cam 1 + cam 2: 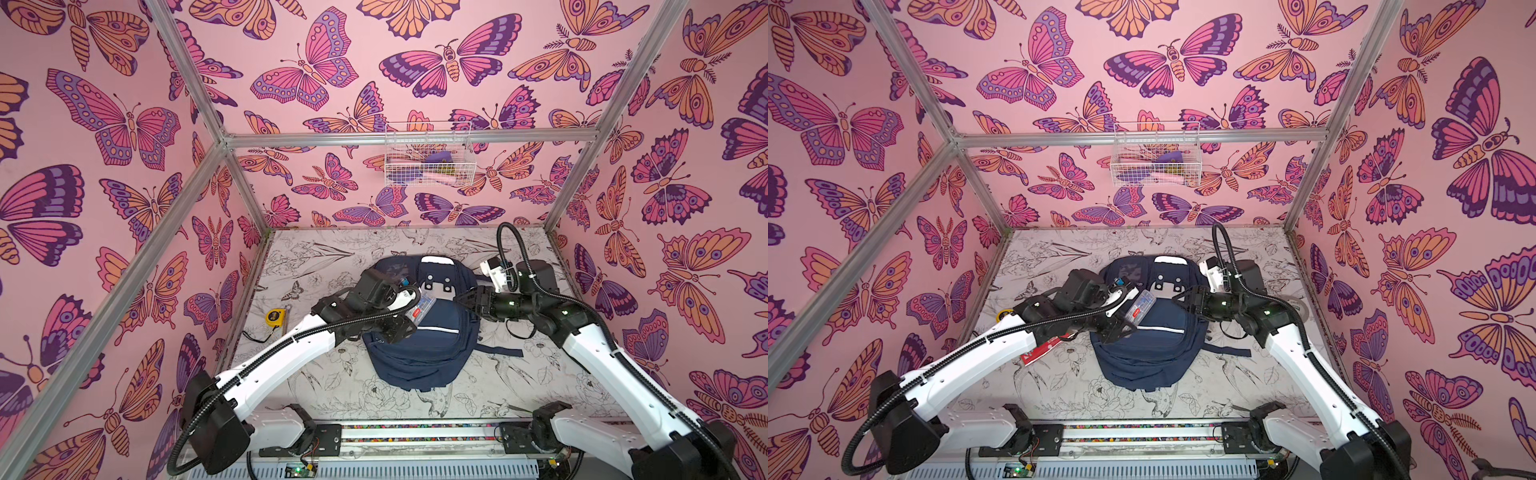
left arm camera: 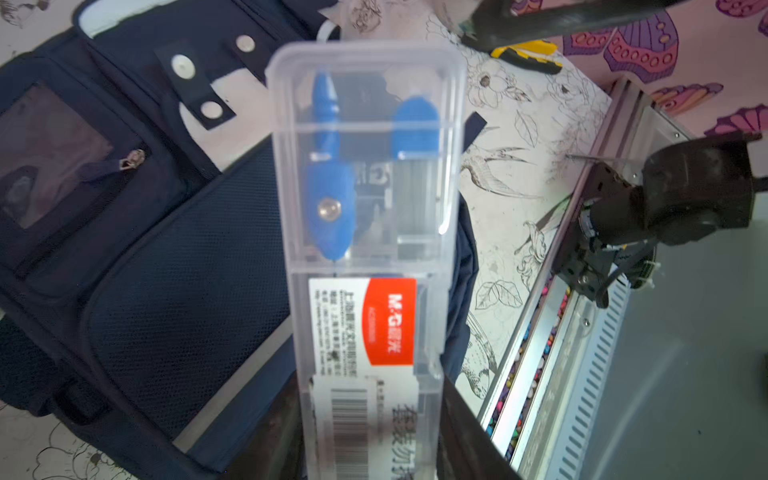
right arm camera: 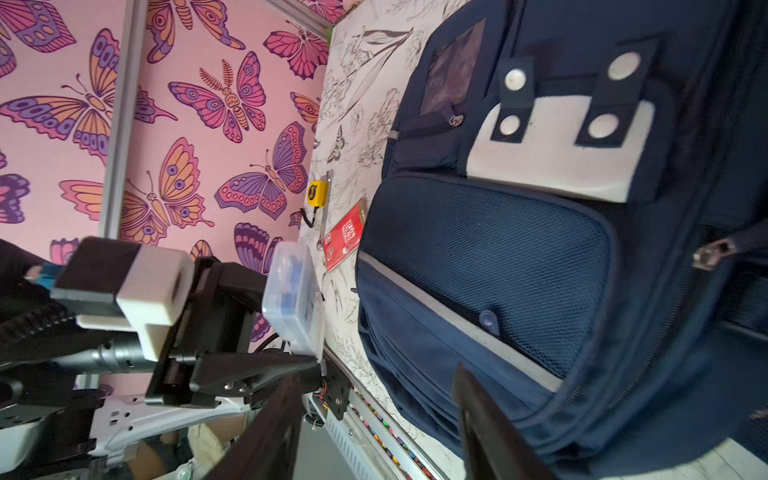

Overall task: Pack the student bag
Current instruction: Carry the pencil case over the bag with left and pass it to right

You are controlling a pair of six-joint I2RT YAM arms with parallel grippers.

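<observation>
Five entries recorded, left to right across the tabletop (image 1: 332,399).

1. Tape measure (image 1: 274,317): yellow. It lay near the left edge, well apart from the bag, with neither arm on it.

2. Red packet (image 1: 1044,350): it lay flat between the tape measure and the bag. The left arm partly hid it in a top view.

3. Left pincer (image 2: 361,415): it pinched one end of a clear case (image 2: 365,208), with the rest of the case sticking out ahead. Blue drawing tools and a red label showed through the lid. The case was held in the air over the bag's left half.

4. Bag (image 1: 415,357): navy. It lay flat in the middle of the tabletop, with the mesh pocket and white patch facing up. No open compartment showed in any view. A zip pull (image 3: 710,253) showed in the right wrist view.

5. Right pincer (image 3: 378,374): spread and empty, just beside the bag's right edge.

Step in hand, as judged: the case was being brought to the bag for packing.

Next move, as judged: a handover was needed first. The right pincer looked placed to take the case from the left one. The left would then need to let go of the case as the right closed on it.
</observation>
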